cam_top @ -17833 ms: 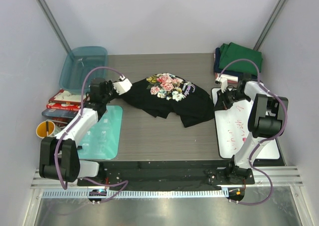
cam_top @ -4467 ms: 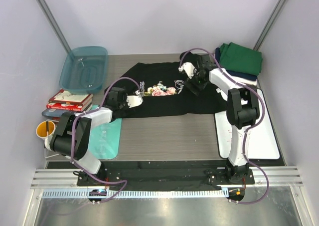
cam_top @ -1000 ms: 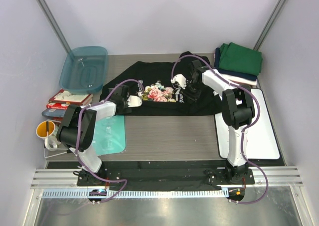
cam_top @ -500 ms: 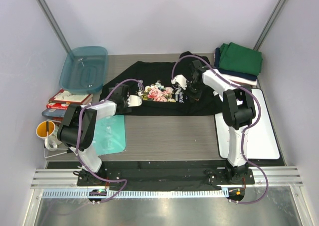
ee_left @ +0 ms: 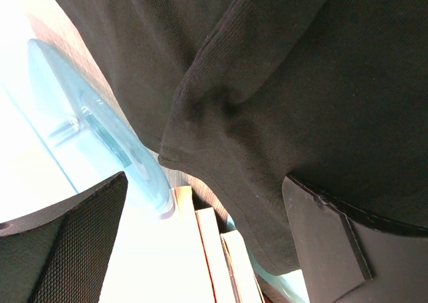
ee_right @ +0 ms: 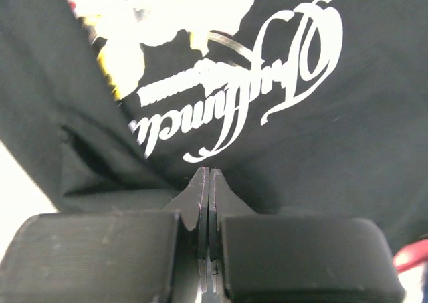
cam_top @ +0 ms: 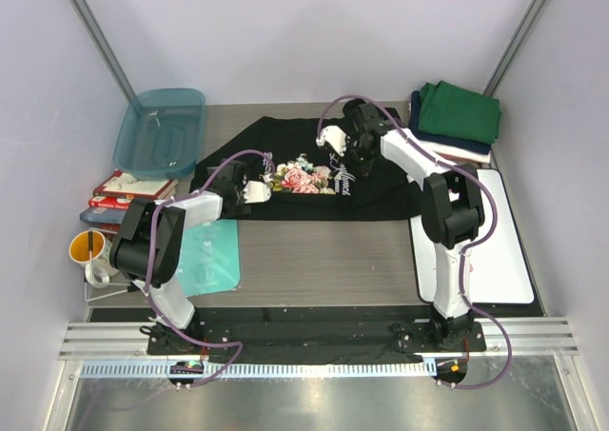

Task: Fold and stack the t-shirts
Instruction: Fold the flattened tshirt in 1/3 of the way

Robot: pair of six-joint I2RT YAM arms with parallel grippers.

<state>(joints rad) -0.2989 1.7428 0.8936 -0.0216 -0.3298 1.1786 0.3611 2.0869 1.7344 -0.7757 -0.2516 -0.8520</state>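
The black t-shirt (cam_top: 285,155) lies spread across the middle of the table, with its floral print (cam_top: 306,177) and white script (ee_right: 267,82) facing up. My right gripper (cam_top: 354,163) is shut, and its tips (ee_right: 207,174) rest at the cloth just beside the script. No cloth shows between them. My left gripper (cam_top: 257,191) is open at the shirt's left part, its fingers (ee_left: 73,243) standing wide apart over the black hem (ee_left: 221,196). Folded t-shirts, green (cam_top: 461,110) on top of navy (cam_top: 417,117) and pinkish-white (cam_top: 461,151), are stacked at the back right.
A teal tub (cam_top: 162,127) stands at the back left, with books (cam_top: 124,188) and a yellow cup (cam_top: 84,248) in front of it. A teal mat (cam_top: 205,255) lies front left. A white board (cam_top: 485,250) lies along the right side.
My right gripper has shut and shifted left and toward the back over the shirt. The left gripper has opened and come down in the same place.
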